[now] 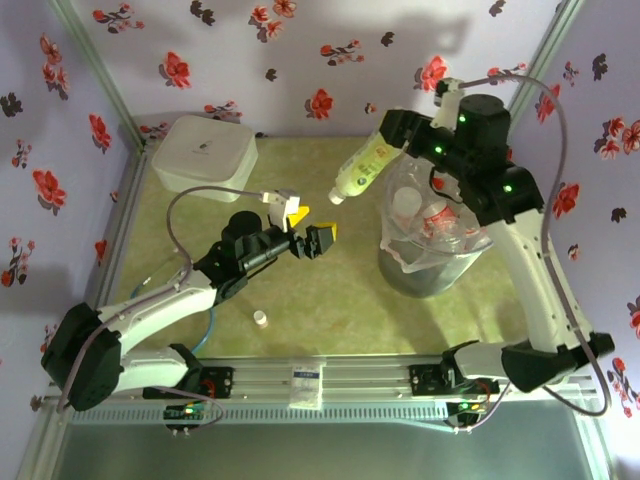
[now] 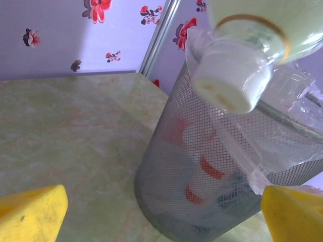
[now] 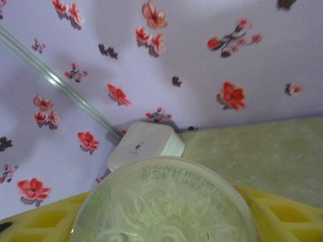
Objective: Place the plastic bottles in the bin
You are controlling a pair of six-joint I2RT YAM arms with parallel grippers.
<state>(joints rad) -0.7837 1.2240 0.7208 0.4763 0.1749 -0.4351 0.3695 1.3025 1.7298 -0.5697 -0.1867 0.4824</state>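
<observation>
- Near the middle of the top view, our left gripper (image 1: 310,226) hangs with its jaws spread, holding nothing.
- Right of centre, we see the bin (image 1: 400,272) standing with plastic bottles (image 1: 425,215) inside.
- Up-left of its rim, our right gripper (image 1: 388,136) clamps the pale green bottle (image 1: 362,167), which is tilted cap-down.

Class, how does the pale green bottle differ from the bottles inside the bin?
The pale green bottle hangs tilted, cap down, in the right gripper; the binned bottles lie inside the bin. The pale green bottle is white-capped; the binned bottles show red labels. All are plastic bottles.
</observation>
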